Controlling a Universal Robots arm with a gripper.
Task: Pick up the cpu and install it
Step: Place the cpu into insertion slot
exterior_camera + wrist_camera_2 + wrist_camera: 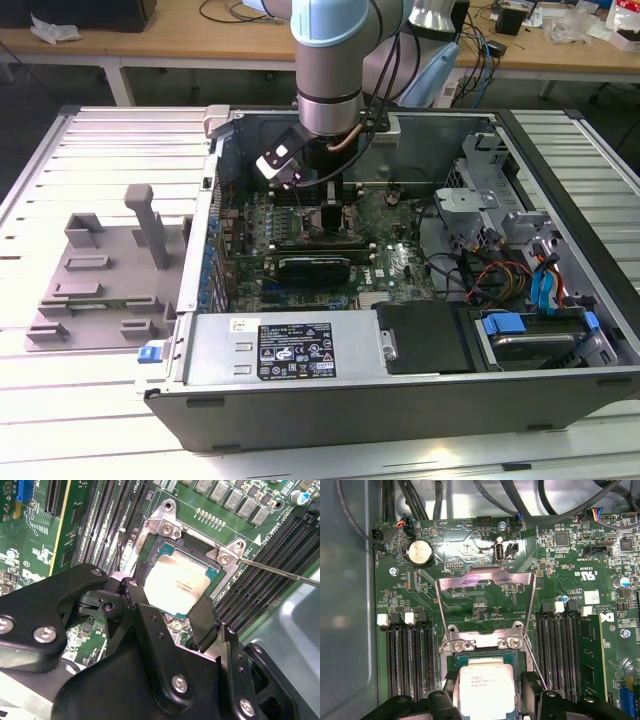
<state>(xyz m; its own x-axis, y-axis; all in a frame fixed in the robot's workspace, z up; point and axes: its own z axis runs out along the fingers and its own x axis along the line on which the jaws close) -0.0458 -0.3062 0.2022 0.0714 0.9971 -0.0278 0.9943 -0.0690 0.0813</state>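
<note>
The black fingers (202,620) are part open around the small square silver-topped cpu (177,582), not yet gripping it; it lies between them, flat in the metal-framed socket (167,527).

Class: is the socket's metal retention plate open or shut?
Open. In the first wrist view the retention plate is swung back off the socket, leaving the silver top of the cpu uncovered.

cpu (485,687) in socket (167,527), end effector (167,600) over it; tray (100,300) beside case (400,400), on exterior view's left.
</note>
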